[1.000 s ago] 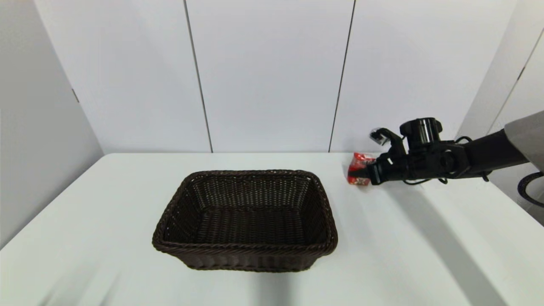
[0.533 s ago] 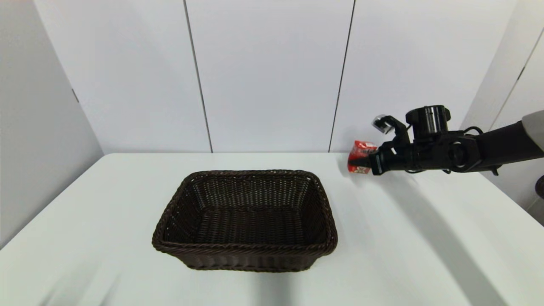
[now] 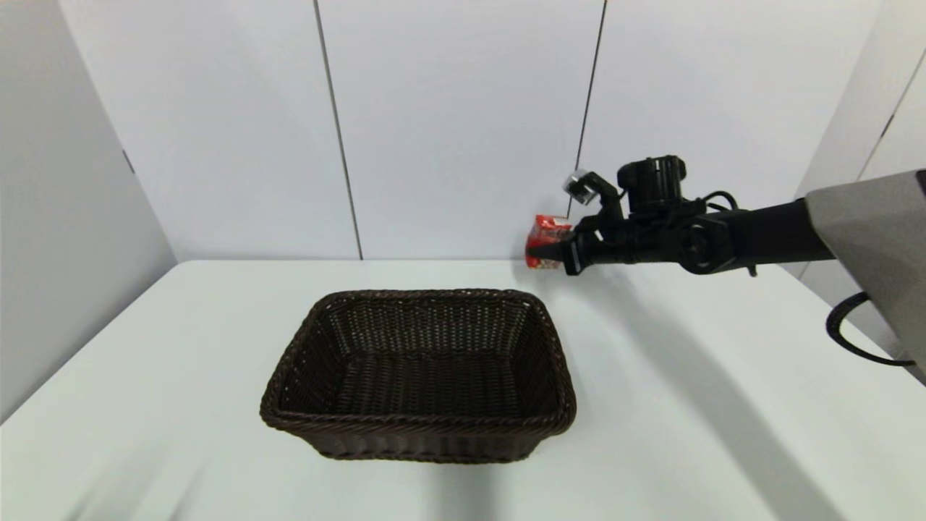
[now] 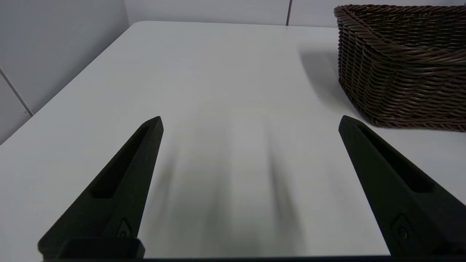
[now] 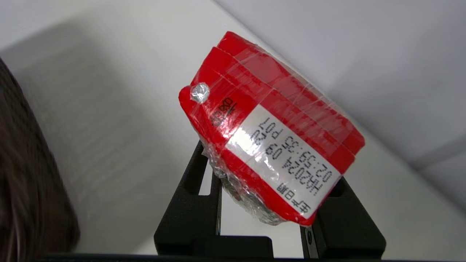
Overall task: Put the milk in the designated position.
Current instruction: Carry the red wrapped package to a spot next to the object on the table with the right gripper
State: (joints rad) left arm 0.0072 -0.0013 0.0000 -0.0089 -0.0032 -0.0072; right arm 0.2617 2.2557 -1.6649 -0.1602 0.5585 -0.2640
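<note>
Now the milk (image 3: 547, 242) is held clear of the desk (image 3: 687, 405) by the right gripper (image 3: 555, 250), whose two fingers are closed against the carton's opposite sides, as is seen in the right wrist view (image 5: 271, 131). In that view the carton is tilted, its folded top and date label turned towards the camera. In the head view it hangs beyond the basket's (image 3: 418, 373) far right corner, over bare desk near the back wall.

The coming move is judged to turn on one relation: the basket, taken to be the designated place, lies to the robot's left of the carried carton and nearer the robot. The carton would therefore have to be brought leftward and back over the rim before it is lowered. The rim stands well up from the desk, so it could be clipped if height is lost early.

The left gripper (image 4: 251, 123) is parked low over the desk to the basket's left, its fingers spread wide and nothing between them.
</note>
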